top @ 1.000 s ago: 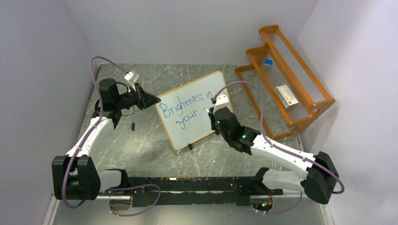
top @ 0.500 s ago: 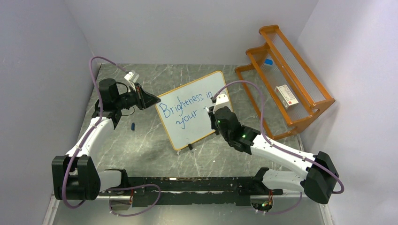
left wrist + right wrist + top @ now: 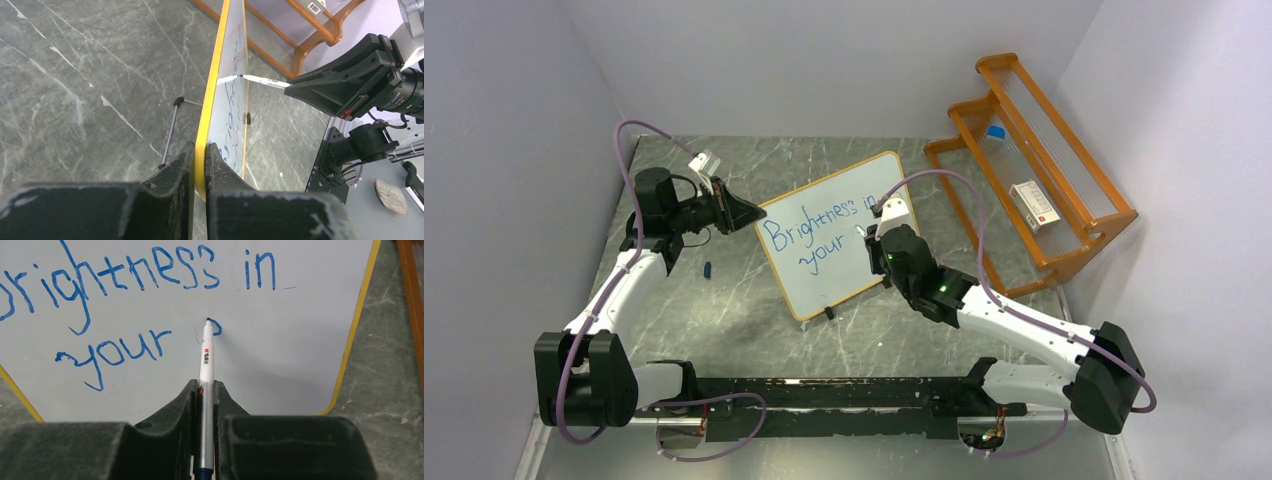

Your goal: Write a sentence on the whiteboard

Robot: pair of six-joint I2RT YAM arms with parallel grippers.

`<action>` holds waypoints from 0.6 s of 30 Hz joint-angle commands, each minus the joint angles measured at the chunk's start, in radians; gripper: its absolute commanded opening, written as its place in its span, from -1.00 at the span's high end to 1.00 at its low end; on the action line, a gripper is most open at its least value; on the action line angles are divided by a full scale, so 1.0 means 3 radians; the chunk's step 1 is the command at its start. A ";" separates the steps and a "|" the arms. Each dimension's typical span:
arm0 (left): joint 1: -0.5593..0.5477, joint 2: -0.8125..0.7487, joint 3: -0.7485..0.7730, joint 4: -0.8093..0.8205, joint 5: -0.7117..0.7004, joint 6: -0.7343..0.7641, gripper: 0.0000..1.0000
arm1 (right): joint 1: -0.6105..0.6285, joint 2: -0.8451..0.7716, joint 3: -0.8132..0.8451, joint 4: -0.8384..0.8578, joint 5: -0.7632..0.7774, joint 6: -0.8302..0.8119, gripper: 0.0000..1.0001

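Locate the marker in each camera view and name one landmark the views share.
Top external: the marker sits just right of centre, tip at the whiteboard.
Left wrist: upper middle, reaching in from the right to the board face.
Right wrist: centre, pointing straight up from the bottom edge.
Shared landmark: the whiteboard's yellow frame.

We identify this as a robotics lab test cell: plain pale walls [image 3: 824, 60] enclose a grey marbled counter [image 3: 734, 320], the left arm [image 3: 609, 295] and right arm [image 3: 1024, 330] bolt to a black rail [image 3: 844, 388], with purple cables [image 3: 639, 123] exposed.
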State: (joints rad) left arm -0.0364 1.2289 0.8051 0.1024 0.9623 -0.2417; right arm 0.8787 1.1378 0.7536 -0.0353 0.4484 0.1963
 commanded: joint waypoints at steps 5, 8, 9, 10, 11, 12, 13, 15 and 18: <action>-0.0078 0.0168 -0.0117 -0.0454 -0.0276 0.0232 0.90 | -0.0017 0.0037 0.0060 -0.0120 -0.0135 0.0020 1.00; -0.0077 0.0168 -0.0117 -0.0454 -0.0278 0.0234 0.90 | -0.0017 0.0020 0.0033 -0.0155 -0.0160 0.0036 1.00; -0.0078 0.0168 -0.0117 -0.0454 -0.0278 0.0235 0.90 | -0.0015 0.0015 0.0025 -0.0165 -0.0172 0.0045 1.00; -0.0078 0.0168 -0.0117 -0.0454 -0.0278 0.0233 0.90 | -0.0015 0.0012 0.0017 -0.0177 -0.0180 0.0054 1.00; -0.0078 0.0168 -0.0117 -0.0451 -0.0278 0.0229 0.90 | -0.0015 0.0009 0.0012 -0.0181 -0.0191 0.0057 1.00; -0.0078 0.0169 -0.0117 -0.0454 -0.0278 0.0232 0.90 | -0.0018 0.0004 0.0007 -0.0192 -0.0186 0.0065 1.00; -0.0078 0.0171 -0.0117 -0.0456 -0.0278 0.0235 0.90 | -0.0016 0.0002 -0.0002 -0.0197 -0.0181 0.0067 1.00; -0.0078 0.0167 -0.0117 -0.0454 -0.0281 0.0237 0.90 | -0.0015 -0.0003 -0.0009 -0.0218 -0.0181 0.0069 1.00; -0.0078 0.0167 -0.0117 -0.0459 -0.0283 0.0239 0.90 | -0.0015 -0.0009 -0.0021 -0.0241 -0.0191 0.0082 1.00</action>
State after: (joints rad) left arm -0.0364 1.2289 0.8051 0.1024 0.9619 -0.2417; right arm 0.8780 1.1362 0.7540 -0.0643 0.4221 0.2054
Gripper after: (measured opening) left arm 0.113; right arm 0.155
